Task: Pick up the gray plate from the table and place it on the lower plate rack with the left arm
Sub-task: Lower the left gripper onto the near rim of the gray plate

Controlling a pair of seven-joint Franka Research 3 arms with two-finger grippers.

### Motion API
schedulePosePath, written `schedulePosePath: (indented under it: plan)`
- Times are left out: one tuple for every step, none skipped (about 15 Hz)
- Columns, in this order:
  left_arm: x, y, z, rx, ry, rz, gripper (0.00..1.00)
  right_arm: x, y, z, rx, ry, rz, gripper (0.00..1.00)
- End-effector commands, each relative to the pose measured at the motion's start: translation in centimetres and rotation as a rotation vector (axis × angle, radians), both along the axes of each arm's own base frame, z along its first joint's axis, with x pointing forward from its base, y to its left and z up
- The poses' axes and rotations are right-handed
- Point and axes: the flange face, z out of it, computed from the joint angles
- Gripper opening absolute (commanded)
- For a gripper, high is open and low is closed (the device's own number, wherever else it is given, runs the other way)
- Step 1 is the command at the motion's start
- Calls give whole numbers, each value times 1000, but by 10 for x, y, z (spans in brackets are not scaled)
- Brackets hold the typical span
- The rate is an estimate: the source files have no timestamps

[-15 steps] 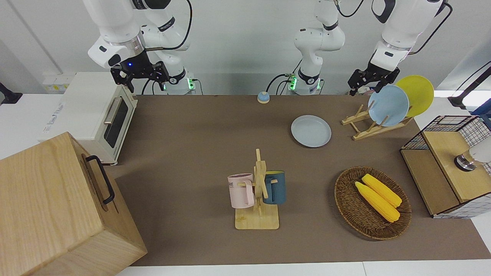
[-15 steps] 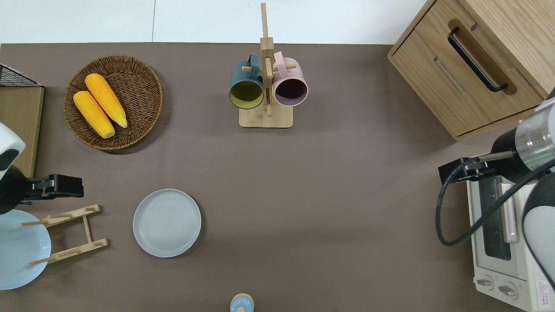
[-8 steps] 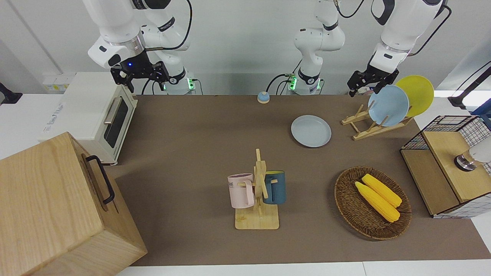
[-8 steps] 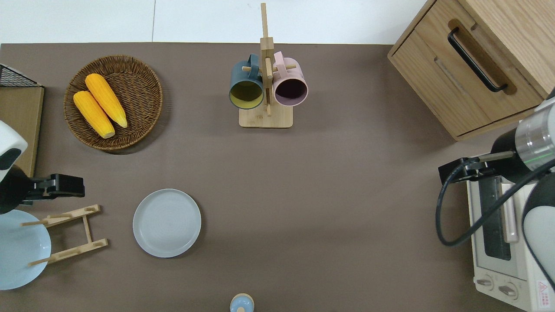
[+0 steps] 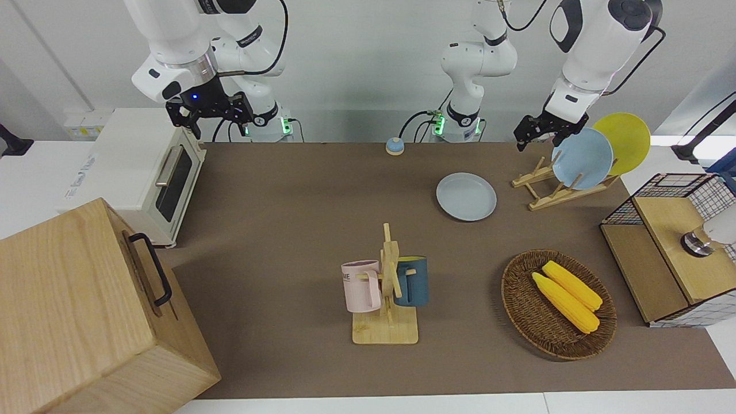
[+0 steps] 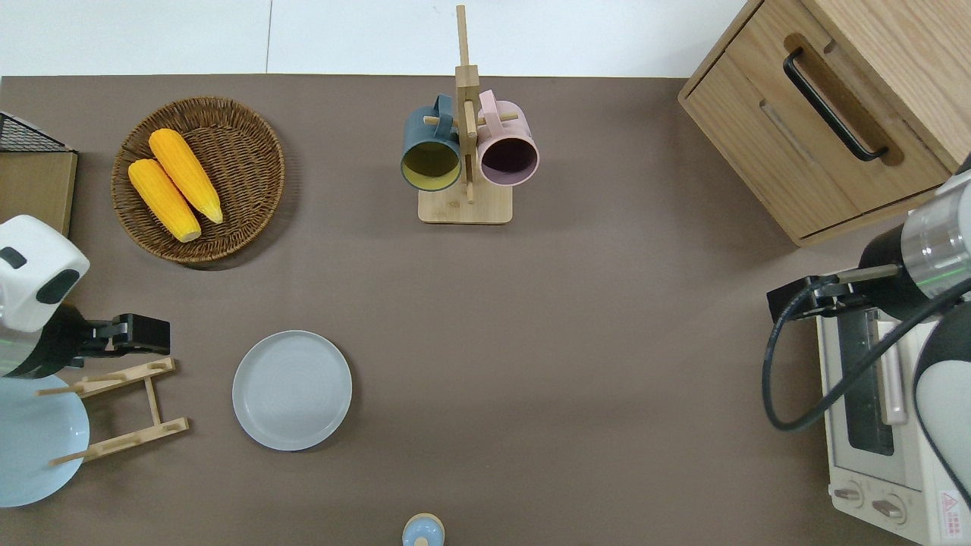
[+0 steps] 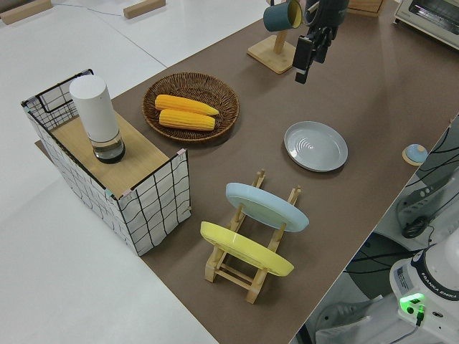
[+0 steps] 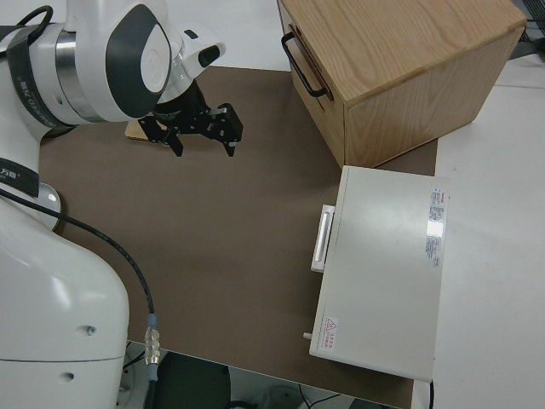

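The gray plate (image 5: 466, 196) (image 6: 292, 390) (image 7: 315, 145) lies flat on the brown table (image 5: 287, 218). The lower plate rack (image 5: 546, 198) (image 6: 154, 402) stands beside it toward the left arm's end. It holds a light-blue plate (image 5: 582, 158) and a yellow plate (image 5: 627, 141) in its slots. My left gripper (image 5: 537, 141) (image 6: 148, 336) (image 7: 303, 64) is open and empty in the air. It is over the mat at the rack's free end, short of the gray plate. My right gripper (image 5: 210, 115) (image 8: 204, 141) is open and parked.
A wicker basket (image 5: 512, 282) with two corn cobs lies farther from the robots than the rack. A mug stand (image 5: 391, 276) with two mugs is mid-table. A wire crate (image 5: 673, 190), a toaster oven (image 5: 138, 167), a wooden cabinet (image 5: 80, 310) and a small bell (image 5: 394, 146) stand at the edges.
My left arm has swung so that its gripper moved a little toward the gray plate, away from the plates in the rack. The right arm and the plates have not moved.
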Motion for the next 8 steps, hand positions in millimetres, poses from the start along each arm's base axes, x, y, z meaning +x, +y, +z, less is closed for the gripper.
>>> schedulePosePath:
  plan:
    - [-6,-9,-47,-3,13,-3,998,-2,-2,5,-9,1,-16,983]
    - [-8,-10,-59,-2,21,-5,998,-2,-2,5,-9,1,-16,983]
    - [-10,-11,-71,-2,28,-7,998,-2,-2,5,-9,1,-16,983]
    - [-10,-12,-81,-5,24,-8,998,-2,-2,5,-9,1,-16,983]
    - [-11,-12,-93,-6,26,-7,1000,-2,-2,5,-9,1,-16,983]
    - [-13,-12,-107,-5,35,-8,998,-2,-2,5,-9,1,-16,983]
    - [-15,-12,-120,-5,47,-8,1000,-2,-2,5,-9,1,-16,983]
    - [-16,-12,-132,-4,59,-8,998,-2,-2,5,-9,1,-16,983]
